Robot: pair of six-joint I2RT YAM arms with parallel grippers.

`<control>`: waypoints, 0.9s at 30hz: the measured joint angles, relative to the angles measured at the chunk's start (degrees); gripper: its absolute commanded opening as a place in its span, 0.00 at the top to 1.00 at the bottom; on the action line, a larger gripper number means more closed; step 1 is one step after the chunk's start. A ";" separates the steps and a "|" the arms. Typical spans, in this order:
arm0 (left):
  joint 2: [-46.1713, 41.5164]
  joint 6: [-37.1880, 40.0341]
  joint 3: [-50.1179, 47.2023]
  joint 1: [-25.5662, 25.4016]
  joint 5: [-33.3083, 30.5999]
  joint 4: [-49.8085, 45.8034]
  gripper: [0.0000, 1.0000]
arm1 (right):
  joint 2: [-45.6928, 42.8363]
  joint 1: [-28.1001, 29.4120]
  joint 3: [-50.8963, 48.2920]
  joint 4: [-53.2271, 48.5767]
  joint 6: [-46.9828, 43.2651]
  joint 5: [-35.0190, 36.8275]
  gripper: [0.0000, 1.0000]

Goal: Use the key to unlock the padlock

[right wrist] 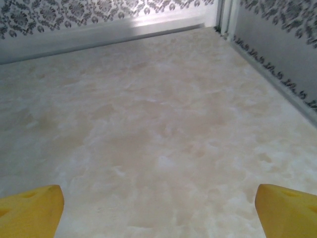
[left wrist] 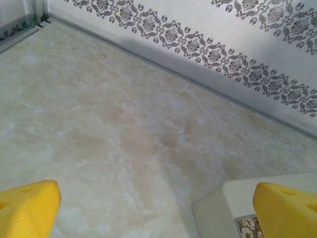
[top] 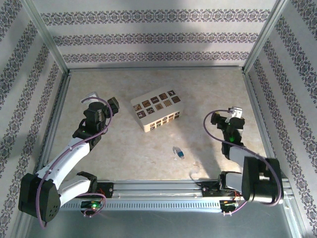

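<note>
Top external view: padlock lies untouched on the desk near the front rail, both the left pincer and right pincer spread wide and empty, so step 1, finding the key, awaits.

We find the padlock on the table, near its front centre. The tiled box lies behind it, slightly left. The left gripper stands left of the box; the right gripper stands right.
</note>
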 measured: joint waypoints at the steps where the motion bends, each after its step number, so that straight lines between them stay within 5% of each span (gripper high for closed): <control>1: 0.00 0.00 0.00 0.15 -0.02 -0.11 0.01 | 1.97 -0.09 -0.02 1.97 0.15 -1.05 0.02; 13: -0.42 2.91 -0.24 1.75 -0.96 -0.66 0.01 | 15.89 0.59 -0.35 21.42 -0.63 -10.54 0.02; 27: 4.61 13.03 -4.15 4.09 -8.04 5.70 0.01 | 16.85 6.43 7.17 12.35 -3.96 -4.59 0.02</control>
